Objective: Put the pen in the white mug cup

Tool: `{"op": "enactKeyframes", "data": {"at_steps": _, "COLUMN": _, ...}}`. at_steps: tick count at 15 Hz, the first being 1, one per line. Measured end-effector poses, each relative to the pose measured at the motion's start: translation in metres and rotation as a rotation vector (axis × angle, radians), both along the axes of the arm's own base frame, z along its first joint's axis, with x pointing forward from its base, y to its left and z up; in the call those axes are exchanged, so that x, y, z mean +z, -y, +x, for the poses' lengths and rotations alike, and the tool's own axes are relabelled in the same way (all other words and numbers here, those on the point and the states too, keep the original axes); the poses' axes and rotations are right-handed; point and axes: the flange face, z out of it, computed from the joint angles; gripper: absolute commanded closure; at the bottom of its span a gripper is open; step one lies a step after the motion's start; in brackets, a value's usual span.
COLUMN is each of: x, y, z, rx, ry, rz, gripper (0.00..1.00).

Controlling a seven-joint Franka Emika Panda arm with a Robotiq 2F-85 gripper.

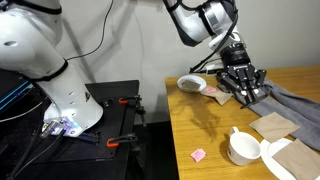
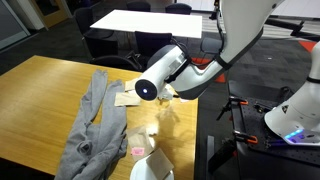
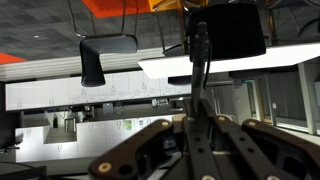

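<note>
Over table, beyond mug: gripper (image 1: 243, 88) hangs tilted above the wood top, well apart from mug (image 1: 243, 149).
Gripper state: in wrist view the fingers (image 3: 160, 135) are drawn in toward centre on a thin dark stick, pinching the pen (image 3: 197, 75).
Pen: upright in wrist view, rising from between the fingers. Top end is lost against a dark shape behind it. Held at the gripper, not at or over the mug. Too small to pick out in both exterior views.
Mug: white, squat, near front table edge. Wholly inside the frame in an exterior view (image 2: 150, 168). Inside looks empty.
Bowl (image 1: 192, 85): white, shallow, beyond mug on the robot-base side, near gripper. Contents hard to read.
Cloth (image 1: 295, 105): grey, crumpled, beyond mug on the far-from-base side, runs off the frame edge. Seen in both exterior views.
Paper (image 1: 275, 125): brown sheets near mug, between mug and cloth. A second sheet lies just beside the mug, and I can't tell if it touches.
Pink bit (image 1: 198, 154): small, flat on table near mug, base side. Too small to identify.
Arm (image 2: 190, 68): wrist end faces the camera and blocks the fingers in that view.
Wrist view: lower finger links are blurred, with room interior behind them.
</note>
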Motion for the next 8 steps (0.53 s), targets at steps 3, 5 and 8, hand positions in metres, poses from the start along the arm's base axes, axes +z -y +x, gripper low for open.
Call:
{"op": "enactKeyframes", "data": {"at_steps": 3, "x": -0.013, "y": 0.011, "z": -0.001, "rx": -0.028, "ry": 0.011, "rz": -0.035, "gripper": 0.97}}
{"op": "enactKeyframes", "data": {"at_steps": 5, "x": -0.019, "y": 0.018, "z": 0.001, "rx": -0.041, "ry": 0.013, "rz": -0.057, "gripper": 0.97}}
{"op": "enactKeyframes", "data": {"at_steps": 8, "x": -0.023, "y": 0.029, "z": 0.01, "rx": -0.055, "ry": 0.022, "rz": -0.082, "gripper": 0.97}}
